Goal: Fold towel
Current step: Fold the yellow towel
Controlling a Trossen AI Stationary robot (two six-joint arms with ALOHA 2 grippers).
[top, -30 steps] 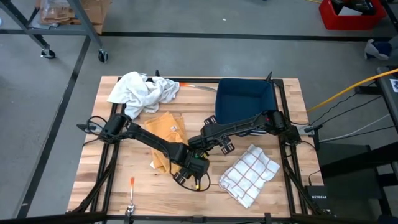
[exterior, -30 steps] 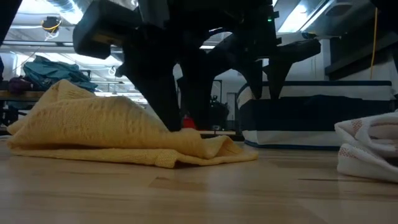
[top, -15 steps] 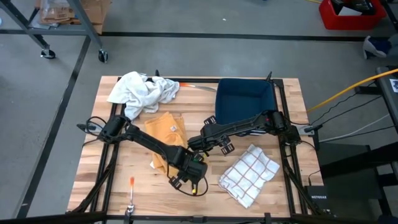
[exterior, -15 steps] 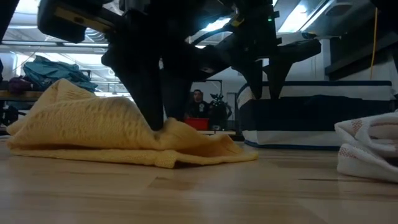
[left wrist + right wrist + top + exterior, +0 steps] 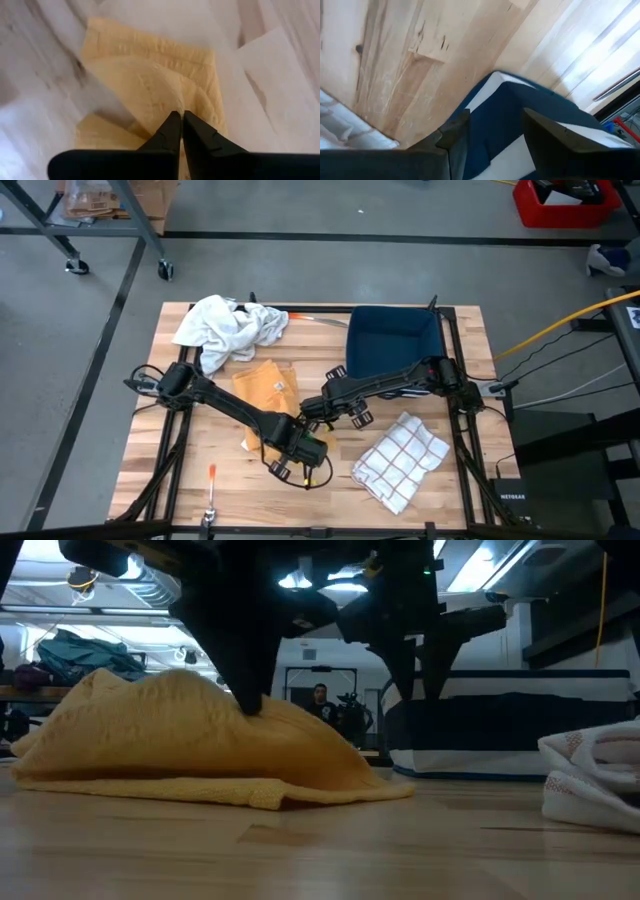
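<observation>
This is a robotics lab or workshop with an industrial feel. A wooden table (image 5: pixel 200 480) in a black metal frame stands on bare grey concrete floor (image 5: pixel 400 270). A wheeled metal rack (image 5: pixel 100 240), a red bin (image 5: pixel 560 202) and a yellow cable (image 5: pixel 560 325) sit around it. The low view shows ceiling strip lights (image 5: pixel 480 570), cluttered benches (image 5: pixel 60 690) and a person (image 5: pixel 320 698) far back.

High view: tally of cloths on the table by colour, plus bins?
Yellow towel: 1
White towel: 1
Checked white cloth: 1
Dark blue bin: 1
Total: 4
</observation>
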